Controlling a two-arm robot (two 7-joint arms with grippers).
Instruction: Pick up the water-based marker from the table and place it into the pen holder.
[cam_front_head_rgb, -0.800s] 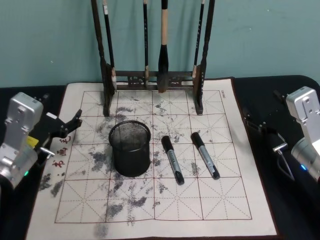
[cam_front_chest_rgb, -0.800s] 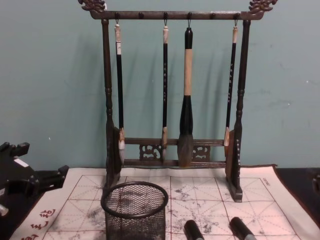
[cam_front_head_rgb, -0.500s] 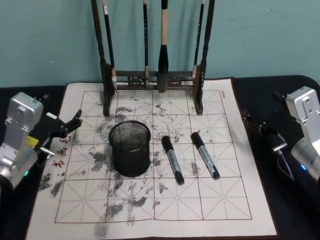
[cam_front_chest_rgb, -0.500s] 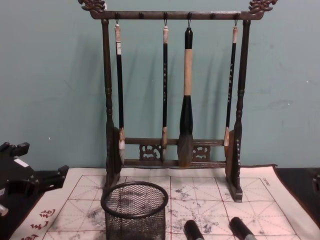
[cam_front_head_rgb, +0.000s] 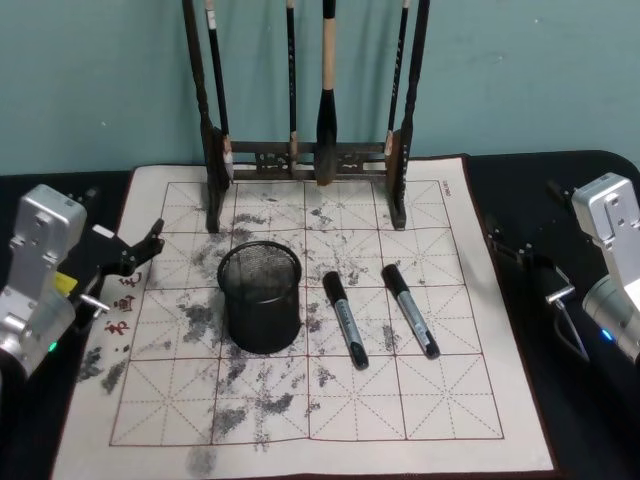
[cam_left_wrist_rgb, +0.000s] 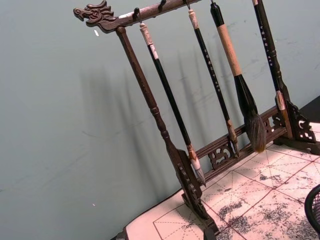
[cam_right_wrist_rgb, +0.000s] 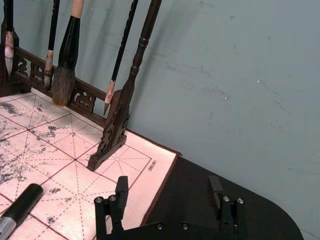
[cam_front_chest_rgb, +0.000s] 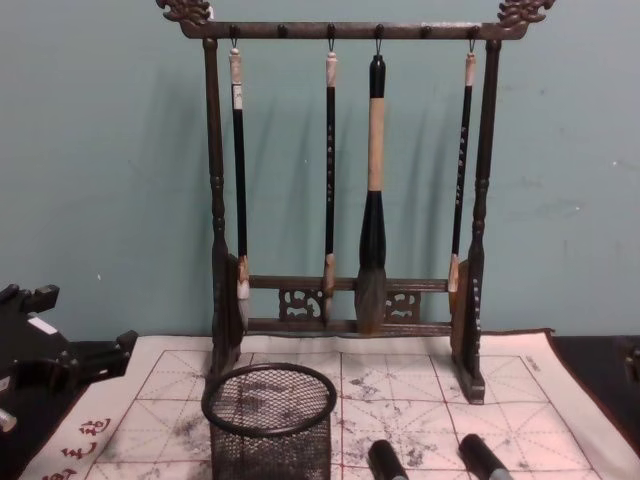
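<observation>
Mesh cylinder pen holder (cam_front_head_rgb: 260, 310) stands beside two slim black markers (cam_front_head_rgb: 345, 320).

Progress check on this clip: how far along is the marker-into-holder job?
Done: nothing yet. The first marker and the second marker lie flat on the mat, right of the pen holder, which has no marker in it. In hand: nothing; the left gripper and the right gripper sit open at the mat's sides. Left: grasp, lift, drop in.

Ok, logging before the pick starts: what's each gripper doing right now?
Left gripper: open, empty, at the left edge of the cream felt mat.
Right gripper: open, empty, over the dark tabletop.
</observation>
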